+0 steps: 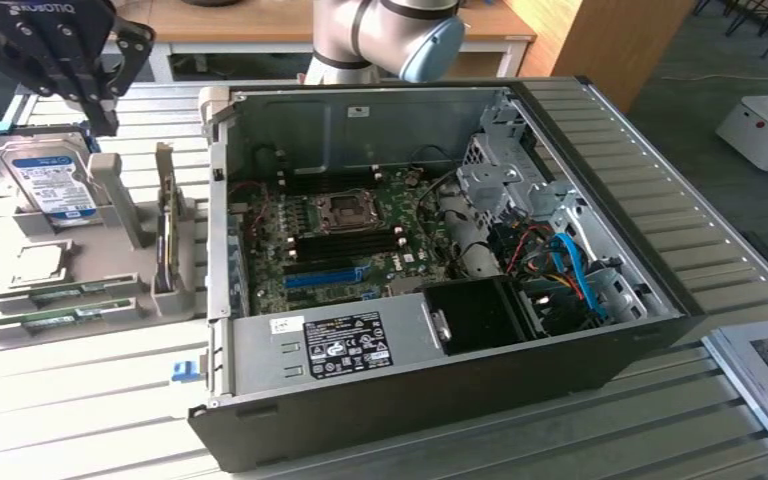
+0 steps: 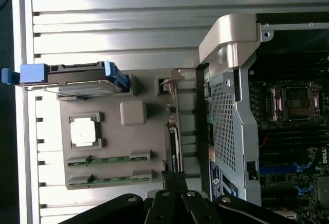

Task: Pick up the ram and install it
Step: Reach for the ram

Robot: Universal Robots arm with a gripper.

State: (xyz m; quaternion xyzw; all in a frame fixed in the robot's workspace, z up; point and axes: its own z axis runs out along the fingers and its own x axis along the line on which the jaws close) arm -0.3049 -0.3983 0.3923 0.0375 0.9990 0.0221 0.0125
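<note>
Overhead, pincer (image 1: 101,122) pressed together and empty, well apart from ram (image 1: 67,294), lying in grey holder (image 2: 115,142)

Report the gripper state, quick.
Gripper: shut, holding nothing.
</note>
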